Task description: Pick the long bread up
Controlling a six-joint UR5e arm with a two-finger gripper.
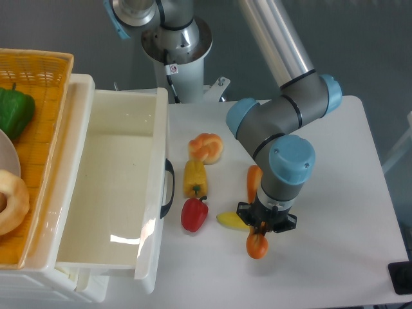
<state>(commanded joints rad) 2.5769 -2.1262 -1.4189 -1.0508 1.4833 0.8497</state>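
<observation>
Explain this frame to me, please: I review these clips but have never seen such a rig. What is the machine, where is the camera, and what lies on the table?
One fixed camera looks down from above onto a white table. The grey machine with blue caps is a jointed robot arm; its base stands at the table's far edge. At its tip is the gripper, pointing straight down over the long bread, an orange toy loaf that shows above and below it. Whether the gripper is closed on the loaf is hidden by the wrist. A banana lies right beside it. Further left are a braided bun, a yellow pepper and a red pepper. On the left is an open white drawer, and beyond it a wicker basket holding a green pepper.
</observation>
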